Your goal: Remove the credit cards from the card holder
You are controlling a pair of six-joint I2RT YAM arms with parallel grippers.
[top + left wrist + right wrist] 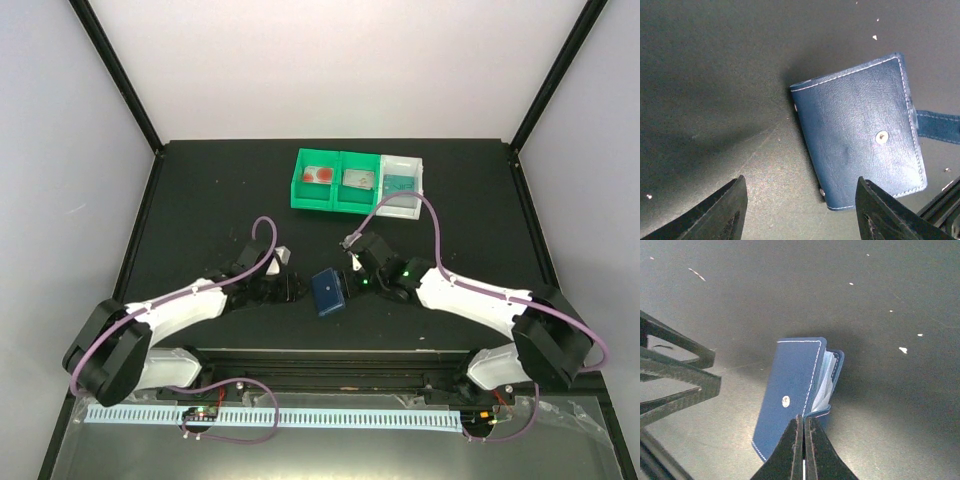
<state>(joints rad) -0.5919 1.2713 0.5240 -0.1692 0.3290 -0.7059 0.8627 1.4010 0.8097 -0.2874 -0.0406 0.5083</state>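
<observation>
The navy card holder sits folded between my two grippers, its snap-stud cover facing up and pale inner pockets showing along its open edge. My right gripper is shut on the holder's strap at its near edge. A little left of the holder, my left gripper is open with only bare table between its fingers. The credit cards lie in the trays at the back: a white one with red circles, a greyish one and a teal one.
Two joined green trays and a white tray stand at the back middle of the black table. Black frame posts border the table's sides. The left fingers show at the left of the right wrist view.
</observation>
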